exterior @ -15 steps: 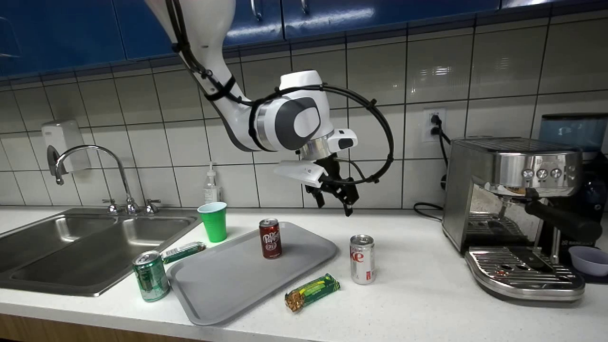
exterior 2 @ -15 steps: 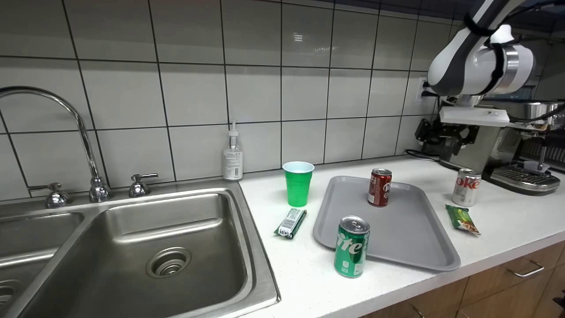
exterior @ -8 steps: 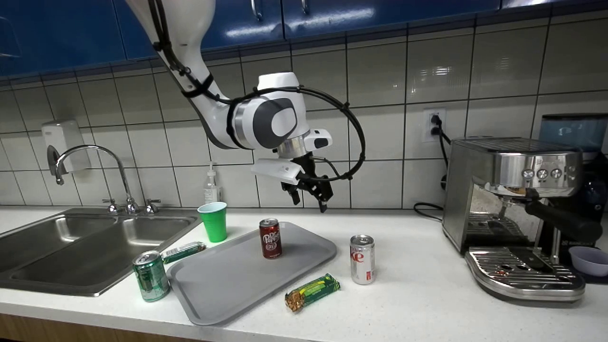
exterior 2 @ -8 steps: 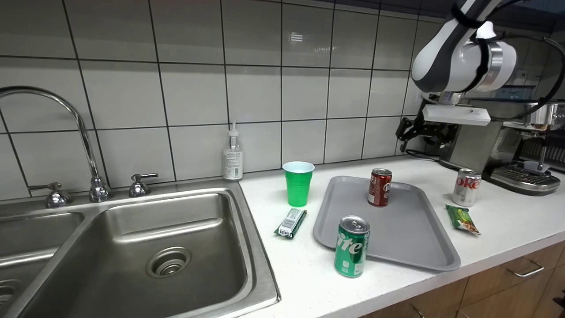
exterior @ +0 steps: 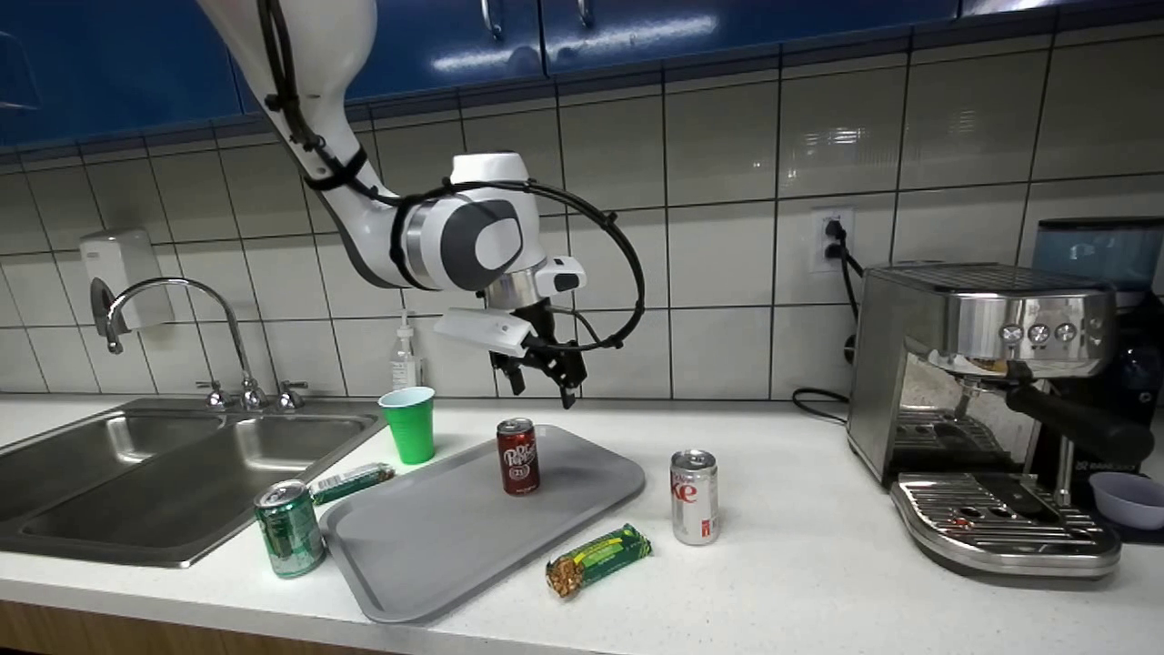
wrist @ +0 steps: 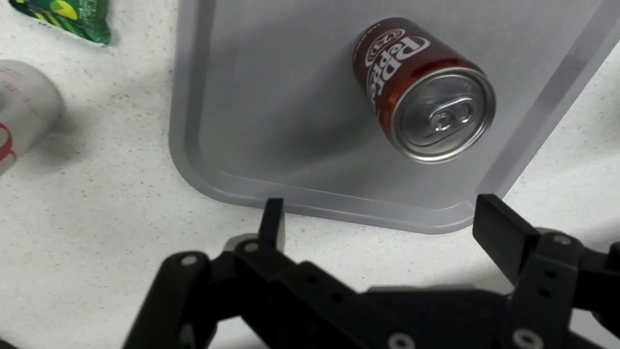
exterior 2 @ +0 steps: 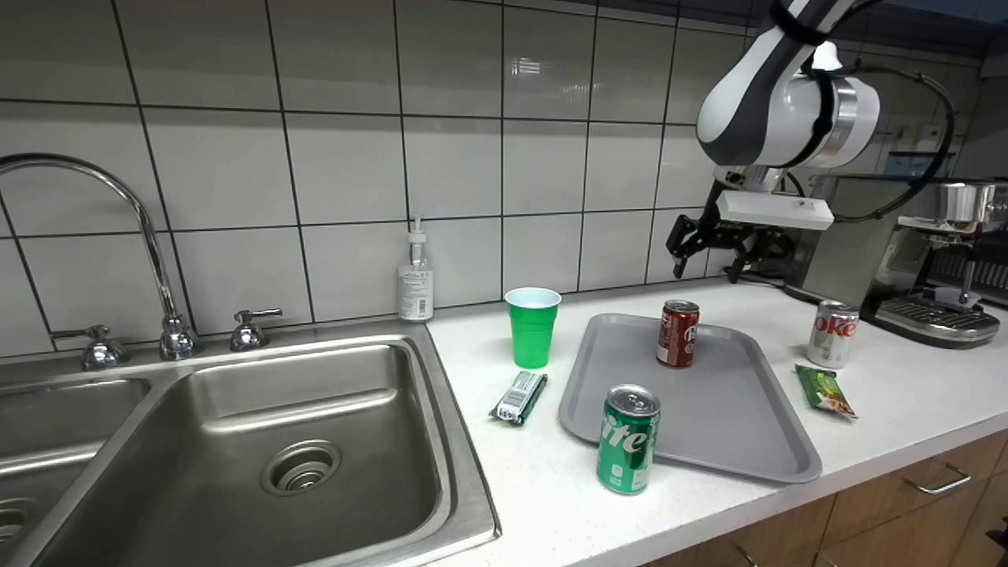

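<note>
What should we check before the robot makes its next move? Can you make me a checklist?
1. Black two-fingered gripper open and holding nothing: ok.
2. Dark red cylindrical metal Dr Pepper can upright on the grey rectangular plastic-looking tray: ok.
3. Gripper around the Dr Pepper can: not ok; the wrist view shows them apart.
4. Silver cylindrical metal can with red lettering upright, off the tray: ok.
5. Green cylindrical metal Sprite can clear of the tray's edge: cannot tell; they look very close.
6. Green tapered plastic-looking cup upright, off the tray: ok.
</note>
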Controlling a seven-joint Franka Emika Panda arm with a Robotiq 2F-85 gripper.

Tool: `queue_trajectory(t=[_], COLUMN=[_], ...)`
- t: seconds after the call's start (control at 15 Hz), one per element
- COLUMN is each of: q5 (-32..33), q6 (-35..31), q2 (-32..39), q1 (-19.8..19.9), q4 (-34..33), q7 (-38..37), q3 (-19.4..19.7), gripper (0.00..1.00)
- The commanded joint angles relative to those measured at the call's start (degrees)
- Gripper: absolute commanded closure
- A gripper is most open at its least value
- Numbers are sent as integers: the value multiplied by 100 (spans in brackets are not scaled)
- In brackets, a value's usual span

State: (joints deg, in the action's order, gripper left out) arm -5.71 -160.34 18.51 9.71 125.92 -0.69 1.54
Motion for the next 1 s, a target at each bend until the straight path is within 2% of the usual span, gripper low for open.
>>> queue_trajectory(t=[0.0, 0.93], q5=[-188, -82], q6=[205, 411], q2=[-112, 390], q1=[-43, -219], q4=[64, -166], q7=[267, 170], q3=[-148, -143], gripper=[0, 0])
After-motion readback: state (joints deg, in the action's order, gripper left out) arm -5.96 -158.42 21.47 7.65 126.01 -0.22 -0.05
